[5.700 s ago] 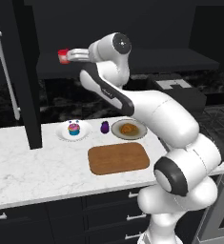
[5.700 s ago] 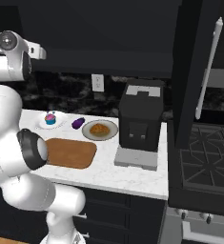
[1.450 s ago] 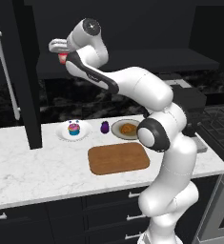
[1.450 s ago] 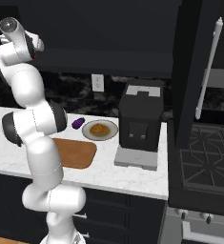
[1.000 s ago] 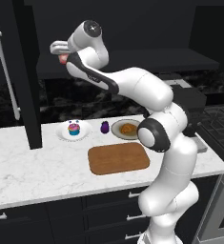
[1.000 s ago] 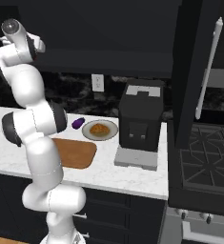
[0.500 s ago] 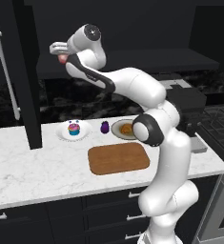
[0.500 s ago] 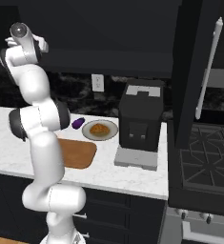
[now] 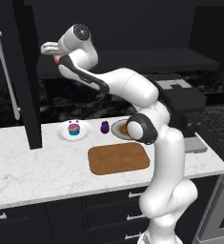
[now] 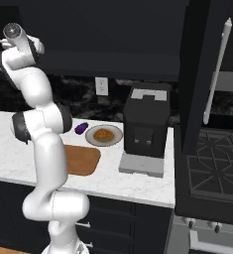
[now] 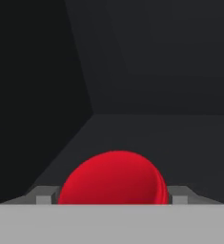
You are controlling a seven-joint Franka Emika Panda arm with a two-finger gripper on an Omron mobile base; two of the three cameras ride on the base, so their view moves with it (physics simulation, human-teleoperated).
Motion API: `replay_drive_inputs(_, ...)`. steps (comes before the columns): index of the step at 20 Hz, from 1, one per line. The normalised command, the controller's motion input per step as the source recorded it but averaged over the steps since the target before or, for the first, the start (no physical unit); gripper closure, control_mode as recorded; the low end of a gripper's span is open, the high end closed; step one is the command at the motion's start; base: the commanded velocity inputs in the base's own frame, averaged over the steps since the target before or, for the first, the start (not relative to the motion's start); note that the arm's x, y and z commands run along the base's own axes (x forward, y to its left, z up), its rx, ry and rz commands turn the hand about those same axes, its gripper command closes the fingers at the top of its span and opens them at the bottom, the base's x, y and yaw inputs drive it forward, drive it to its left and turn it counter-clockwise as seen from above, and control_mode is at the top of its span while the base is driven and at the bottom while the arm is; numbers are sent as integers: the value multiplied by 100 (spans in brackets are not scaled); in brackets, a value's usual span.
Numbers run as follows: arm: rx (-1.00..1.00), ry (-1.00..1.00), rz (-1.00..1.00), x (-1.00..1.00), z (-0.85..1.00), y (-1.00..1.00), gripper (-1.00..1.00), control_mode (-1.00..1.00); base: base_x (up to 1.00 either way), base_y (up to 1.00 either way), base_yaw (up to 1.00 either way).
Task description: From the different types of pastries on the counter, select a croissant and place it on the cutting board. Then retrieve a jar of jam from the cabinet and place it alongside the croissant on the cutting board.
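Two plates: cupcake (image 9: 74,128) on one, croissant (image 10: 103,134) on another.

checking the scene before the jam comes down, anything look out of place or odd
One thing: the cutting board is bare, and the croissant lies on its plate behind it, though the end effector is already up at the cabinet on the jar of jam. Nothing looks spilled or tipped.

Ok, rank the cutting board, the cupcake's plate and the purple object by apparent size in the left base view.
1. cutting board, clearly largest.
2. cupcake's plate, farther back, so somewhat shrunk by distance, yet plainly smaller than the board.
3. purple object, smallest, at about the plate's depth.
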Motion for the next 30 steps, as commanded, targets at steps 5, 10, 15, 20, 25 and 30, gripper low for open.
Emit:
replay_drive_inputs(5,0,-1,0,0,0,0,100,-100,0,0,0)
replay_drive_inputs(10,0,-11,0,-10,3,-13,100,-100,0,0,0)
replay_drive_inputs(15,0,-19,0,-48,0,-18,100,-100,0,0,0)
replay_drive_inputs(20,0,-21,0,-84,0,-13,100,-100,0,0,0)
replay_drive_inputs(25,0,-8,0,-16,-19,-66,100,-100,0,0,0)
replay_drive_inputs(30,1,-5,0,-30,9,-73,100,-100,0,0,0)
